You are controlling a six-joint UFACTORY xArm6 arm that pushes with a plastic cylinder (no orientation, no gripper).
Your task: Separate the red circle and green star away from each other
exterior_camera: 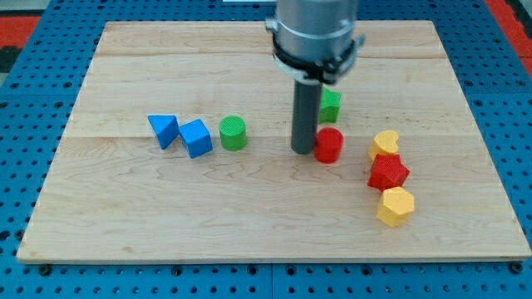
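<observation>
The red circle (329,144) sits right of the board's middle. My tip (302,150) stands against its left side, touching it. The green star (330,105) lies just above the red circle, partly hidden behind my rod, with a small gap between the two blocks.
A green cylinder (233,133), a blue cube (196,138) and a blue triangle (164,129) lie in a row at the left. A yellow heart (385,143), a red star (388,173) and a yellow hexagon (396,206) lie in a column at the right, close to the red circle.
</observation>
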